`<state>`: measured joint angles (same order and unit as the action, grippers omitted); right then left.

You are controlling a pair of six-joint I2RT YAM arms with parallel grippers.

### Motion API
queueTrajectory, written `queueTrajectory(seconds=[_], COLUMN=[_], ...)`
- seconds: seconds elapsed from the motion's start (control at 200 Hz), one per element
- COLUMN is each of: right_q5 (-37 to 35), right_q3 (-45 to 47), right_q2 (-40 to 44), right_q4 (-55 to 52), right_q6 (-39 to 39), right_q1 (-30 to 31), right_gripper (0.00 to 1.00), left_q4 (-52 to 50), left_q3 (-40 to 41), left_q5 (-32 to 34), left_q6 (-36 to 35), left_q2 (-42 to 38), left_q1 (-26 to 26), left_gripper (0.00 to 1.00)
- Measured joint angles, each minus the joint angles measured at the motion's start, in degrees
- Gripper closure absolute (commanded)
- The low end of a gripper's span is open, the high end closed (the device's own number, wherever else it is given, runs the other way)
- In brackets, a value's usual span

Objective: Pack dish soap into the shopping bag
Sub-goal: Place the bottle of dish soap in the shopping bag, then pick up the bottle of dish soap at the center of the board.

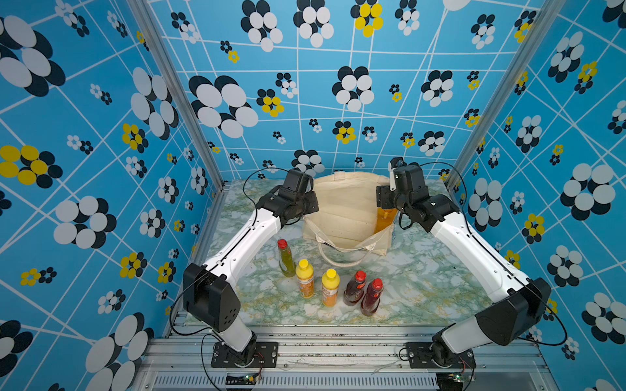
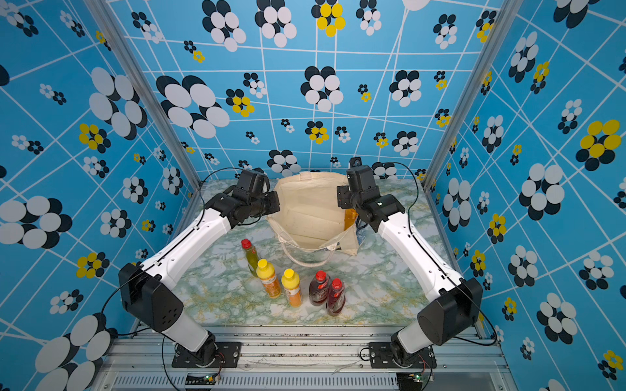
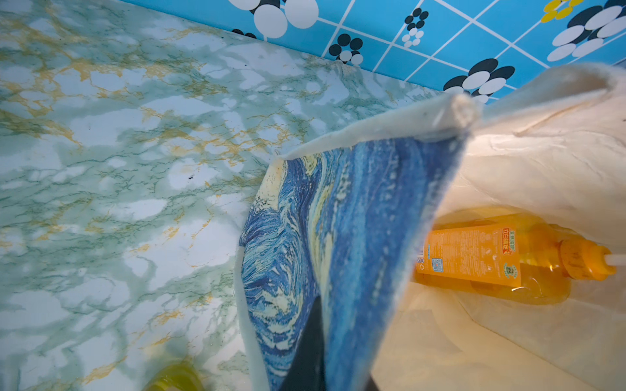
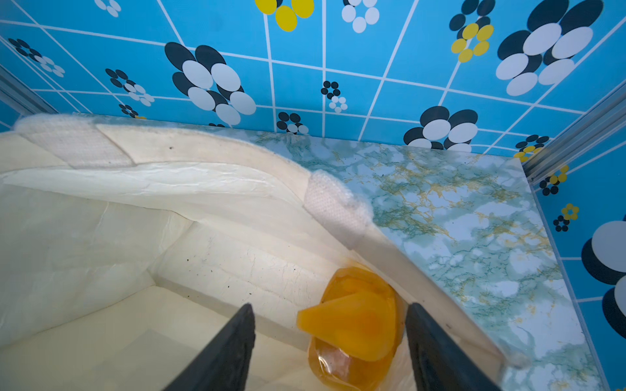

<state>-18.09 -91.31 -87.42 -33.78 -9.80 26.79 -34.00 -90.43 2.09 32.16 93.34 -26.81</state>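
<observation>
The cream shopping bag (image 1: 342, 203) (image 2: 305, 210) stands open at the back middle of the table. My left gripper (image 3: 338, 338) is shut on its left wall, pinching the blue-printed cloth (image 3: 338, 220). Inside, against the right wall, stands the big orange pump bottle (image 1: 384, 218) (image 3: 491, 260) (image 4: 359, 321). My right gripper (image 4: 330, 308) hangs open just above it, its fingers either side of the pump head and apart from it. On the table in front stand an olive-green bottle (image 1: 286, 259), two yellow-capped orange bottles (image 1: 304, 277) (image 1: 330, 287) and two dark red ones (image 1: 355, 287) (image 1: 372, 297).
The bag's loop handle (image 1: 338, 260) droops onto the marble table (image 1: 423, 270) toward the bottles. Blue patterned walls (image 1: 101, 169) close in the back and both sides. Both arm bases sit on the metal rail (image 1: 338, 348) at the front edge.
</observation>
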Motion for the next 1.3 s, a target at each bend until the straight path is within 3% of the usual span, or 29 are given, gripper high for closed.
queueTrajectory(seconds=[0.255,0.515,0.82,1.3], right_q5=[-0.9,-1.3,-1.6,3.3], right_q3=[-1.3,4.5,8.0,22.7], right_q2=[6.1,17.0,17.3,20.1], right_q4=[-9.6,-21.1,-31.8,-32.5], right_q6=[-3.0,-11.8,-22.2,-33.5], right_q1=[6.3,15.8,29.4,33.9], right_gripper=[0.26,0.20,0.16,0.21], left_q4=[1.6,4.4,6.2,6.2], left_q3=[0.7,2.9,3.9,3.9], left_q5=[-0.7,-0.8,-0.8,-0.6], left_q6=[0.9,1.7,2.4,2.3], left_q2=[0.0,-0.1,-0.2,-0.2], left_q1=[-0.2,-0.2,-0.2,-0.2], left_gripper=[0.97,0.97,0.97,0.97])
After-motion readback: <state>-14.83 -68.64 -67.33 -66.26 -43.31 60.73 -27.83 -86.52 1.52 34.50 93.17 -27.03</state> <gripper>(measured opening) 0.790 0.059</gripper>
